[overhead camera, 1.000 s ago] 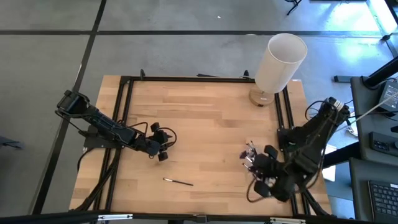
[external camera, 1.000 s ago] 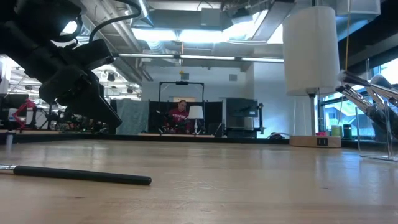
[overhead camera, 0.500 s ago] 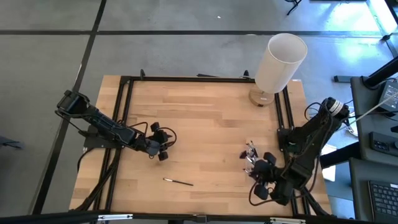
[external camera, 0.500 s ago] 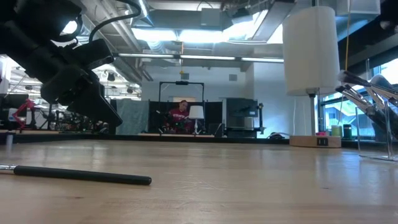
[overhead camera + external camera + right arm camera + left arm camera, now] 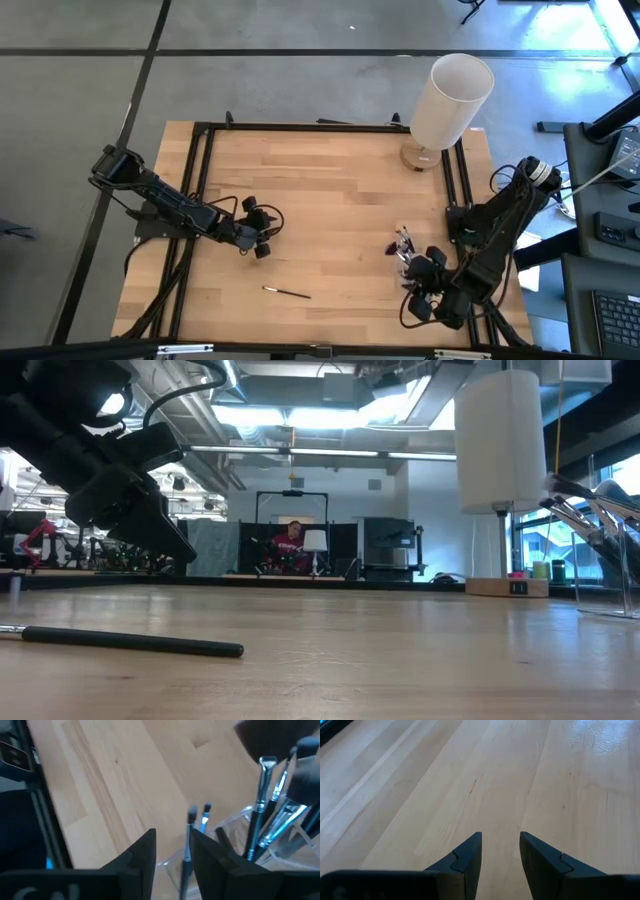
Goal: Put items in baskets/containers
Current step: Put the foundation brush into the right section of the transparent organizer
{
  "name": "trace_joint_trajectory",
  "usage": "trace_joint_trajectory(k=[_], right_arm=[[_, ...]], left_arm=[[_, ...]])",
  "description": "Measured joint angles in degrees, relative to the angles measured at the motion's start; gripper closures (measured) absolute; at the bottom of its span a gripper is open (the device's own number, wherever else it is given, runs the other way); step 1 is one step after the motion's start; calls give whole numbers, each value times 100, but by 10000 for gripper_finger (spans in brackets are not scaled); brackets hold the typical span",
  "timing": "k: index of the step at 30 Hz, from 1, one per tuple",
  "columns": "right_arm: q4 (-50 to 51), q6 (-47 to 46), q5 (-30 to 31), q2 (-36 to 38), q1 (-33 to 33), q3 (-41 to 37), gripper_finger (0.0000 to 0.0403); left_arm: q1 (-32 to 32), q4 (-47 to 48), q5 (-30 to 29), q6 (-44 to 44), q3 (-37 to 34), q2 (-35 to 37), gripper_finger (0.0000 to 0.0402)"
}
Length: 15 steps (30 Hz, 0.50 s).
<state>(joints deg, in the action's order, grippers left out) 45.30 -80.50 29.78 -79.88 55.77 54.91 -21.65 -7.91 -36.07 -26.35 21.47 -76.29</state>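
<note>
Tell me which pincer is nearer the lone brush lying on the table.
Left. The left pincer hovers just beyond the brush; the right pincer is farther away, at the clear box.

One thin dark brush [image 5: 286, 292] lies flat toward 6 o'clock on the surface, pale tip toward 9 o'clock. Clear box [image 5: 405, 255] at 4 o'clock; several brushes [image 5: 260, 815] stand tilted inside, silver ferrules and dark bristles uppermost.

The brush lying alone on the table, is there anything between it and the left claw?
No. In the high view, only bare wood lies between the lone brush and the left claw; the claw is open, holding nothing.
</note>
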Motion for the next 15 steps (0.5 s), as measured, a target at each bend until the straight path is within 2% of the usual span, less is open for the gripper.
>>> trace_joint_trajectory(k=[4,9,12,15], right_arm=[[-1,-6,166,0,-72,176,282],[-105,273,758,0,-333,527,281],[-509,595,1022,2,-621,621,281],[-1308,1251,899,-78,-1062,623,281]], left_arm=[[1,1,4,20,0,0,274],[0,1,85,112,0,0,274],[1,1,109,116,0,0,274],[0,1,117,172,0,0,274]])
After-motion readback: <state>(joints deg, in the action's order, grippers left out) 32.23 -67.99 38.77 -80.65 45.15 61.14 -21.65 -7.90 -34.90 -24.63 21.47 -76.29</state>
